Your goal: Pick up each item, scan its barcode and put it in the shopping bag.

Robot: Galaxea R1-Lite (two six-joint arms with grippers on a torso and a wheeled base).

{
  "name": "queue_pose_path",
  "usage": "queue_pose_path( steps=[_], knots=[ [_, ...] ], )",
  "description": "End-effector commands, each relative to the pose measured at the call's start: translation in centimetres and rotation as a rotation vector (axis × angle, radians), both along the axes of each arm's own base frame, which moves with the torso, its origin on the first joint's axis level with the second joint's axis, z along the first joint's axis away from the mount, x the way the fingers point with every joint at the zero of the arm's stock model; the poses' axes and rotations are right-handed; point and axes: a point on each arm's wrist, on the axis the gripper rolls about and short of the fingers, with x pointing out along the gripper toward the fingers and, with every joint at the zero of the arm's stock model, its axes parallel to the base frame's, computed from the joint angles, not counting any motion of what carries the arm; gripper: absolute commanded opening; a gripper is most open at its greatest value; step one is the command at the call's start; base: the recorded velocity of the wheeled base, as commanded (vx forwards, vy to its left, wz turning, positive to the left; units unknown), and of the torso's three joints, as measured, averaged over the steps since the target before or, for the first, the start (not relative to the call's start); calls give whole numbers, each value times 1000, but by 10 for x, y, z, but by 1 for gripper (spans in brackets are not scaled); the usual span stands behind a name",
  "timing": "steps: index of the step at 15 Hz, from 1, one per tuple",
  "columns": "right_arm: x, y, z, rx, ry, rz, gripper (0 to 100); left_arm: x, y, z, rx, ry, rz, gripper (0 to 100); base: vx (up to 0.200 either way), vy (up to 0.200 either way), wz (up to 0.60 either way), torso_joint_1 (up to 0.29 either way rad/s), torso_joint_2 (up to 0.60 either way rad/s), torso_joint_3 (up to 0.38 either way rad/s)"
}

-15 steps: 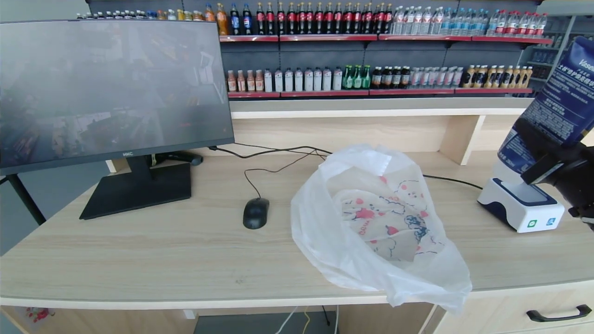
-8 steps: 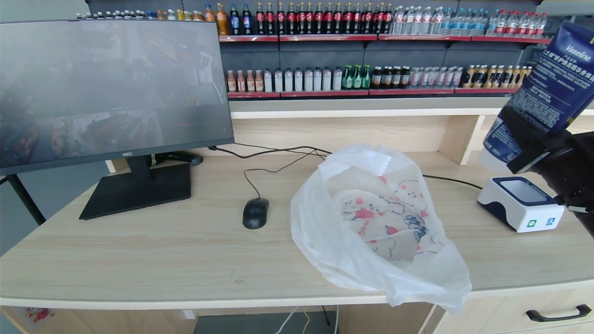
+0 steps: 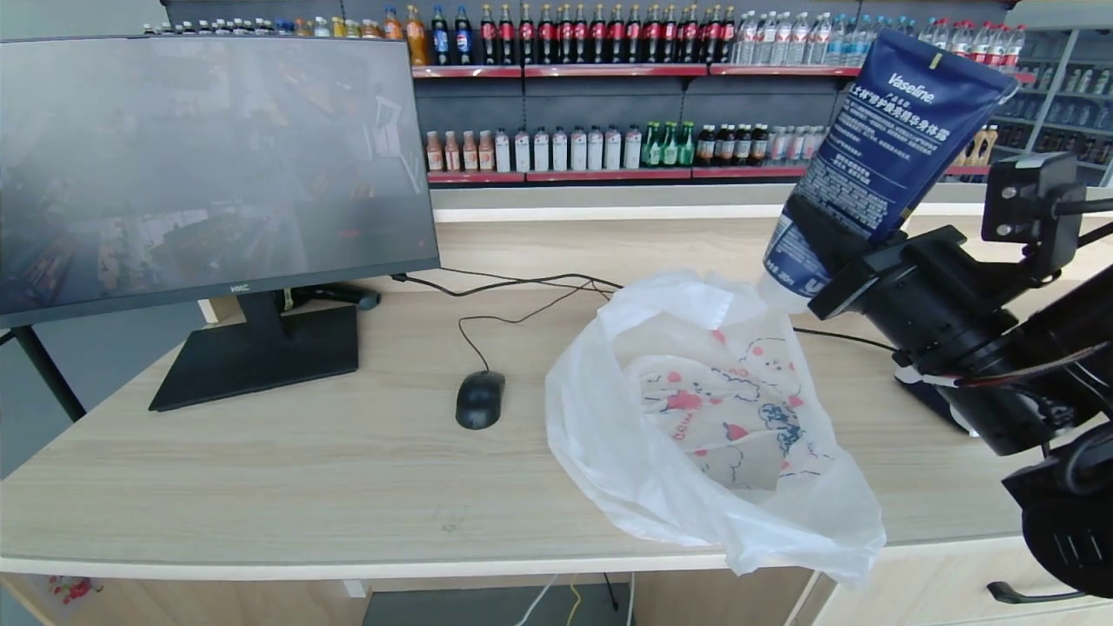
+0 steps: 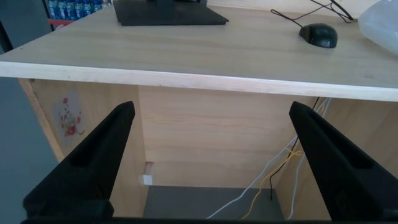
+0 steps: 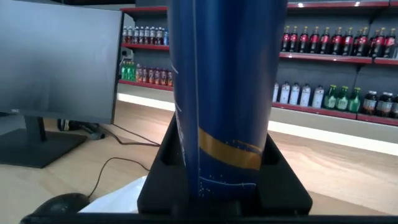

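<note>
Head view: the right gripper is clamped on the blue tube, held cap-down over the far rim of the shopping bag, toward the right end of the counter. Bagging seems in hand; next, lower it into the opening and release.

Right gripper clasps the tube; left gripper holds fingers spread.

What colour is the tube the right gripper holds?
Dark blue tube with white print; clearest in head view.
</note>
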Motion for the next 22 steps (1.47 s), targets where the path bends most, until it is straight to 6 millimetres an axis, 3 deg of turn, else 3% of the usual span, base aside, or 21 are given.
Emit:
queue_pose_path(
  steps=[1, 7, 12, 22],
  knots=[
    [10, 23, -13, -18, 32, 55, 0, 0, 0, 0, 0, 0, 0, 100, 0, 0, 0, 0, 0, 0],
    [27, 44, -39, -61, 94, 91, 0, 0, 0, 0, 3, 0, 0, 100, 0, 0, 0, 0, 0, 0],
    [13, 79, -55, -89, 140, 201, 0, 0, 0, 0, 0, 0, 0, 100, 0, 0, 0, 0, 0, 0],
    [6, 73, -95, -147, 297, 203, 0, 0, 0, 0, 0, 0, 0, 100, 0, 0, 0, 0, 0, 0]
  ],
)
